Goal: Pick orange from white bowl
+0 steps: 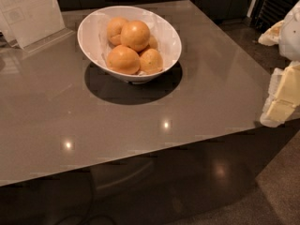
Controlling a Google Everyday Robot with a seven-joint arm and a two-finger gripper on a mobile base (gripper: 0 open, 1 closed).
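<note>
The white bowl (pixel 165 29) stands at the back middle of the grey table (pixel 140 121). It holds several oranges piled together. The orange (pixel 135 34), the biggest and roundest, sits on top of the pile. Smaller ones lie in front of it (pixel 123 59), to its right (pixel 151 61) and behind it (pixel 115 28). My gripper (pixel 282 100) shows at the right edge of the view as pale yellow and white parts. It hangs beyond the table's right edge, far from the bowl and lower in the picture. Nothing is seen in it.
A clear plastic sign holder (pixel 30 13) stands on the table's back left corner. Dark floor (pixel 220 182) lies in front of and right of the table. Dark cabinets run along the back.
</note>
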